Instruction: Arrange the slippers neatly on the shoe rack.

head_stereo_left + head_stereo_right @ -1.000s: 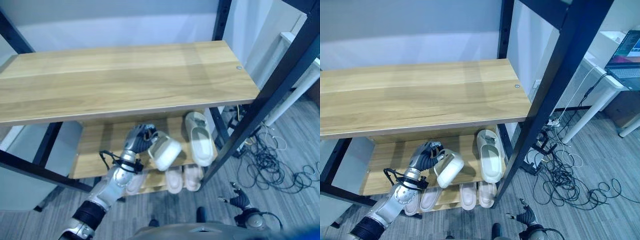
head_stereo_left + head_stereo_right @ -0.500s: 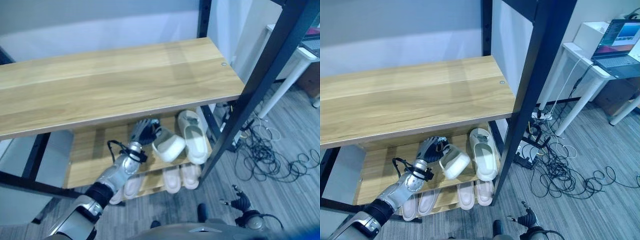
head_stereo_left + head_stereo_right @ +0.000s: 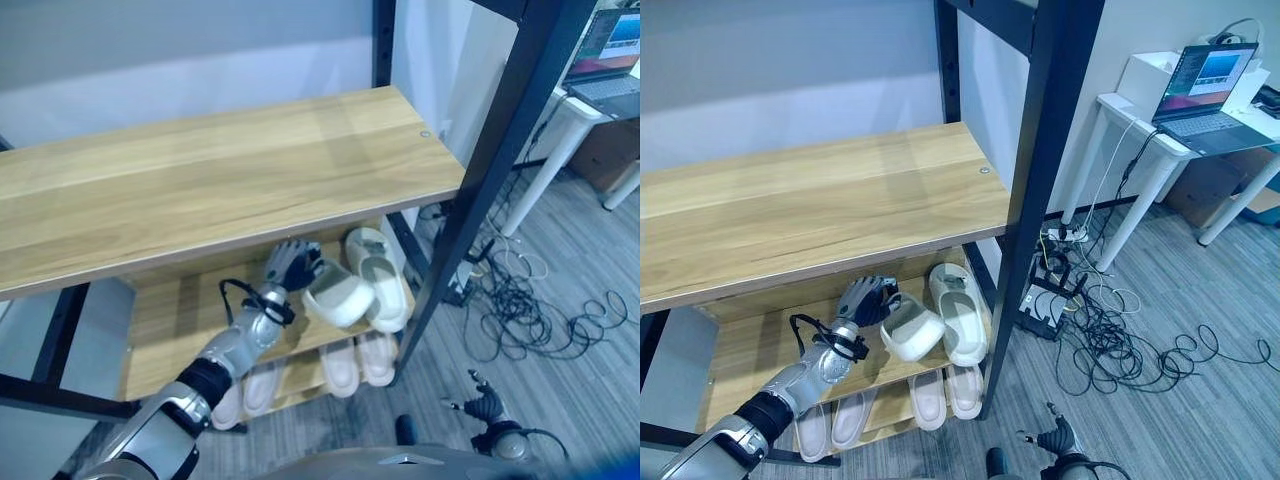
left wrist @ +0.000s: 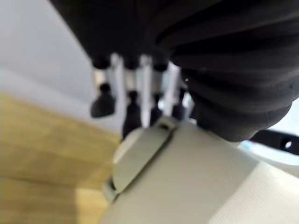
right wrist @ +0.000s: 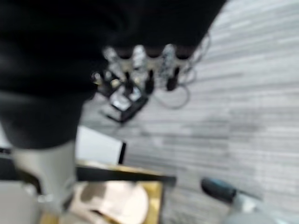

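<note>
Two cream slippers on the rack's middle shelf (image 3: 190, 310) — one lying flat (image 3: 378, 285) by the right post, the other (image 3: 338, 297) just left of it, tilted, held in the left hand (image 3: 288, 265). Two more pairs (image 3: 930, 397) below — side by side.

Even, cool indoor light; eye views fairly clear, both wrist views heavily blurred.

Matt wood shelves (image 3: 220, 170), smooth matt slippers (image 3: 958, 312).

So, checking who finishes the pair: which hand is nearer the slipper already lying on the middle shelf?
Left. The left hand holds a second slipper right beside that slipper; the right hand hangs low, down near the floor.
</note>
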You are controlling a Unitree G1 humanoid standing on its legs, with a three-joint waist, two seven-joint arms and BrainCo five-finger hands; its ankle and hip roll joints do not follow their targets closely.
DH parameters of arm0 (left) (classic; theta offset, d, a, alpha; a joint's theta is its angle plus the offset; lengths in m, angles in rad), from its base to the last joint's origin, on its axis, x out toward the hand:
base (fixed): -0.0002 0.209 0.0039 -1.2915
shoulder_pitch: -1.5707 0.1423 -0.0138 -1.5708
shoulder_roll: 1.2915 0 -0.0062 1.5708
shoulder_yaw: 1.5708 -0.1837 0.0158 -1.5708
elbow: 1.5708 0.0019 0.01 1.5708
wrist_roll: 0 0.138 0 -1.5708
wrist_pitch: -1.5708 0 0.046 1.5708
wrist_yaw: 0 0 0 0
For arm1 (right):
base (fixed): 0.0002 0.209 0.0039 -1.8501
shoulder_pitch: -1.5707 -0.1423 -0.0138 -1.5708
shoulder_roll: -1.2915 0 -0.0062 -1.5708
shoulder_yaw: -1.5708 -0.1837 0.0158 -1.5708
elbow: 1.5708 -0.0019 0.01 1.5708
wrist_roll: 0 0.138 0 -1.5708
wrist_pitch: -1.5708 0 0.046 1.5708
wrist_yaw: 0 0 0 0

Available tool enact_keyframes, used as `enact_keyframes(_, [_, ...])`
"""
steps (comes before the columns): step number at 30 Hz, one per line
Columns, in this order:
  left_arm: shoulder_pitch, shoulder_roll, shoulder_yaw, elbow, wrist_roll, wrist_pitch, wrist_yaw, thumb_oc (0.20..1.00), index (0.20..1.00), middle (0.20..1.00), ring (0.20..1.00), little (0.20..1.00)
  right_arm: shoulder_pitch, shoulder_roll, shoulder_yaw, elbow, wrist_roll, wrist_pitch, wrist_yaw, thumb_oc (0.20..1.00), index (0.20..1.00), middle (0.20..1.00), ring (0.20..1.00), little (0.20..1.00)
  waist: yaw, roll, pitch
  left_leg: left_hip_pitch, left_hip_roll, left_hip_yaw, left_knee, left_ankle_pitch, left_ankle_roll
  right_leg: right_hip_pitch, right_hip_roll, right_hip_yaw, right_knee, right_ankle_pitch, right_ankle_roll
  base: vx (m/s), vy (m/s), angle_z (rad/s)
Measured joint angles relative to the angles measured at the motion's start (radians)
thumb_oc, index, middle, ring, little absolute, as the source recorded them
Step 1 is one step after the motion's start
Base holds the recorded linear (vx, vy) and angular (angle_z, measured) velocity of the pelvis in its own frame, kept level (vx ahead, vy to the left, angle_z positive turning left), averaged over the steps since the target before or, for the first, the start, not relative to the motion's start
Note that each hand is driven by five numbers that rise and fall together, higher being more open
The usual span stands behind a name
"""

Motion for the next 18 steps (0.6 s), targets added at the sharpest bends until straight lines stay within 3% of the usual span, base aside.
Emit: enact_keyframes(18, [-0.092,0.039,-0.063,0.049,0.148,0.035,0.014,0.200,0.200,0.200,0.200,0.200,0.000,-0.009,0.020,-0.018,-0.021,-0.006,0.001,1.000,1.000,1.000,1.000,1.000,-0.017,-0.020,0.013,-0.001,-0.005,0.024,0.000,-0.004,0.005,-0.016,-0.002,0.022,0.000,0.003,0.004,0.00,0.005,-0.03])
